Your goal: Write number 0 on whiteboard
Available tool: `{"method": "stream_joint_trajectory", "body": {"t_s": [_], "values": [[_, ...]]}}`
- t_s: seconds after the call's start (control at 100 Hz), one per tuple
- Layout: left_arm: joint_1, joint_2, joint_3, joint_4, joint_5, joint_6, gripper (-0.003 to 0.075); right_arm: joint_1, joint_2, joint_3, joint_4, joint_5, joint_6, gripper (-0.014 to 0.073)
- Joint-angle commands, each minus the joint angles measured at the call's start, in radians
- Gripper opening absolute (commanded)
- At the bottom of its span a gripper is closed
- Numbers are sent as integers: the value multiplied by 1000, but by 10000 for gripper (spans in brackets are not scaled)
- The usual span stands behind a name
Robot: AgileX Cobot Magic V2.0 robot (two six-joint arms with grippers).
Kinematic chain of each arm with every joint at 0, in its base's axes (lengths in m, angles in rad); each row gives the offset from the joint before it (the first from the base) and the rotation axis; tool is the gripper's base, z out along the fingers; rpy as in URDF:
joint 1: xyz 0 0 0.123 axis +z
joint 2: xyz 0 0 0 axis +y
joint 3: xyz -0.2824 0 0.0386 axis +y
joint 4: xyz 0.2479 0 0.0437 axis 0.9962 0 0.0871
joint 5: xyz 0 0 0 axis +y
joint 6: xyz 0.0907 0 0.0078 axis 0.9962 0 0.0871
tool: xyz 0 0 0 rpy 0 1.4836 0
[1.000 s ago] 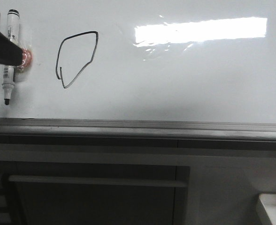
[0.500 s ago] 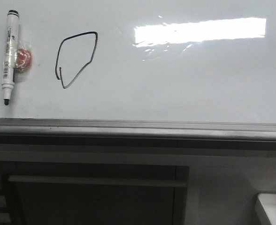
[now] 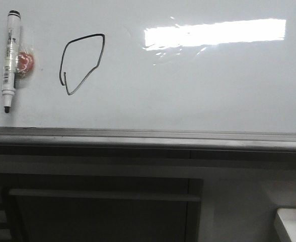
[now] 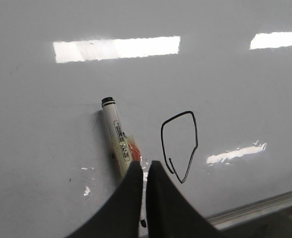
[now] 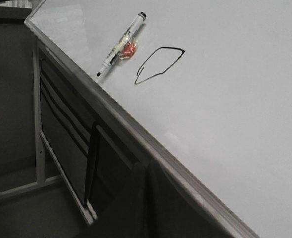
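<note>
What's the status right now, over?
Left gripper shut, holding nothing. Right gripper shut. Number 0 drawn on whiteboard. Marker stuck beside it.

Bright rectangular glare from overhead lighting on the glossy whiteboard (image 3: 198,91); soft shadow along its grey ledge (image 3: 148,136); dim, murky below; mildly grainy, reasonably sharp throughout.

1. The number 0 (image 3: 81,63) is a thin black marker outline on the upper left part of the board: a lopsided loop with angular corners, a pointed bottom and a small hook where the stroke ends meet at its lower left.
2. The whiteboard (image 3: 198,91) is glossy white, stands upright, carries a bright rectangular light reflection and has a grey metal ledge along its lower edge.
</note>
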Motion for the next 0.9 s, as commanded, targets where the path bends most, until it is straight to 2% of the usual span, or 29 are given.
{"method": "stream_joint_trajectory", "body": {"t_s": [0.0,0.63,0.73,0.89], "values": [[3,4,-21,0,-80,-6,-20,-5,5,-5,3,-95,3,-50],[5,3,14,-15,-90,-6,-20,-5,5,16,3,-93,3,-50],[41,-16,61,-87,-134,-6,-20,-5,5,16,3,-93,3,-50],[179,-98,94,-31,-154,-6,-20,-5,5,16,3,-93,3,-50]]}}
